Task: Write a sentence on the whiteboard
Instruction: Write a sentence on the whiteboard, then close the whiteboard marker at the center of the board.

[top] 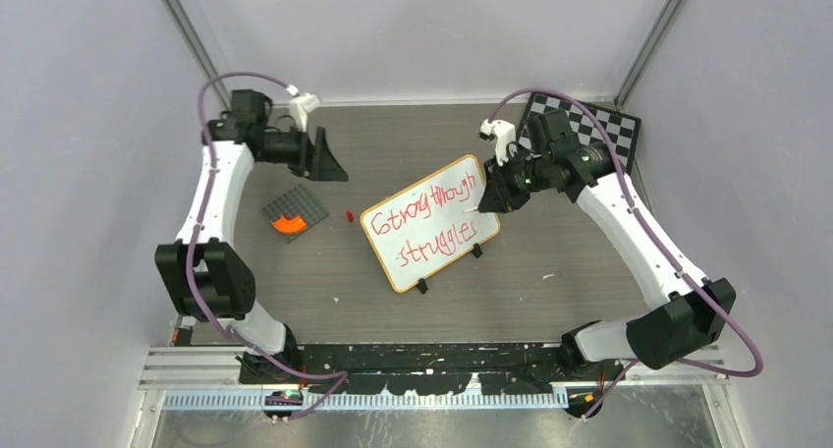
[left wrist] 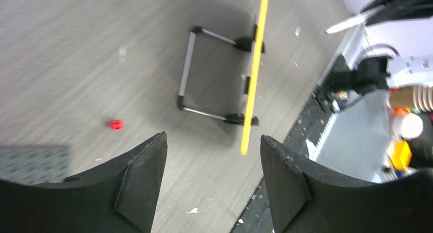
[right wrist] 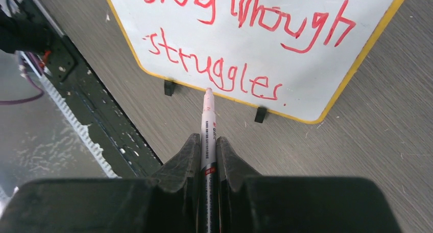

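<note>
The whiteboard [top: 417, 271] stands tilted on small black feet at mid-table, with the red sentence [top: 429, 217] "Strong through struggles" in two lines. In the right wrist view the whiteboard [right wrist: 306, 85] fills the top and the sentence [right wrist: 240, 18] ends in a full stop. My right gripper [right wrist: 207, 137] is shut on a white marker [right wrist: 208, 120], its tip in the air well clear of the board. That gripper [top: 491, 195] sits at the board's right end. My left gripper [top: 329, 163] hangs behind and left of the board, open and empty [left wrist: 213, 138], seeing the board edge-on [left wrist: 254, 69].
A small red cap [top: 350, 214] lies on the table left of the board. Further left is a grey studded pad [top: 300, 204] with an orange piece [top: 289, 225] on it. A black-and-white checkered board [top: 599, 124] lies at the back right. Grey walls enclose the table.
</note>
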You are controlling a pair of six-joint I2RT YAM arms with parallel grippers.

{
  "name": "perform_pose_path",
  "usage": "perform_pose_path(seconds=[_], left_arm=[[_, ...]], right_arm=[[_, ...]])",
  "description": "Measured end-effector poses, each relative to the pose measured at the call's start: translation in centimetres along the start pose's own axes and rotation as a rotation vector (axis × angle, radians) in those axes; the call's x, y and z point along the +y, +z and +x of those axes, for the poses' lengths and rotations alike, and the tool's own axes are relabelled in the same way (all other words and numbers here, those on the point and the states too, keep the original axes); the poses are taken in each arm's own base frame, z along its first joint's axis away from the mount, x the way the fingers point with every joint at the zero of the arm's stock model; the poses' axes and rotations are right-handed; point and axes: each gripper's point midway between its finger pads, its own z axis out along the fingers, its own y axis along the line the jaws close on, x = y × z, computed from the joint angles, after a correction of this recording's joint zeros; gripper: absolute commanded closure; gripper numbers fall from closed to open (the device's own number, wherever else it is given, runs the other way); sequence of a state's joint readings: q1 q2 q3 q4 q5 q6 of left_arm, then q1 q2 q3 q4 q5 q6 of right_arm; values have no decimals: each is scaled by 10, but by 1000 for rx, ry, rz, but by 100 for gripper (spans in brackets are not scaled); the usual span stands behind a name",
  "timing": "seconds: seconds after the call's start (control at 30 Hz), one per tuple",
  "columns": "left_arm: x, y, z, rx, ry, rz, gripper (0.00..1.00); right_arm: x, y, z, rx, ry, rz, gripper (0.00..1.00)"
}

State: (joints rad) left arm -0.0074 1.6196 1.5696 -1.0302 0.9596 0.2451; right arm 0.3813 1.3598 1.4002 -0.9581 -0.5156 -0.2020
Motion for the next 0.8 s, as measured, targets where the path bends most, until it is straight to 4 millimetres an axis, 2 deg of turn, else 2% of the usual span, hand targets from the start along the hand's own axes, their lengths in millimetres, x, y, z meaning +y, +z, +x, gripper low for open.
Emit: perform_pose_path(seconds=[0.13, 0.2, 0.27, 0.4, 0.57, 0.63, 0.8], left_arm=[[28, -47, -17, -85, 58, -126, 29], [39, -58, -14, -70, 99, -176, 27], [48, -60, -5, -20, 150, -204, 28], [72, -51, 16, 92, 206, -207, 34], [109, -26, 40, 225, 277, -181, 38], [115, -11, 49, 265, 335, -142, 39], [115, 18, 71, 310, 539, -25, 39]], right_arm=[[2, -10, -11, -37, 49, -23, 100], [0, -13, -14, -51, 83, -29, 100], [-6, -15, -15, -57, 121, -27, 100], [-22, -16, -16, -69, 236, -33, 100], [-47, -18, -17, -118, 403, 10, 100], [-52, -15, -14, -125, 444, 14, 100], [-50, -10, -12, -126, 491, -7, 100]])
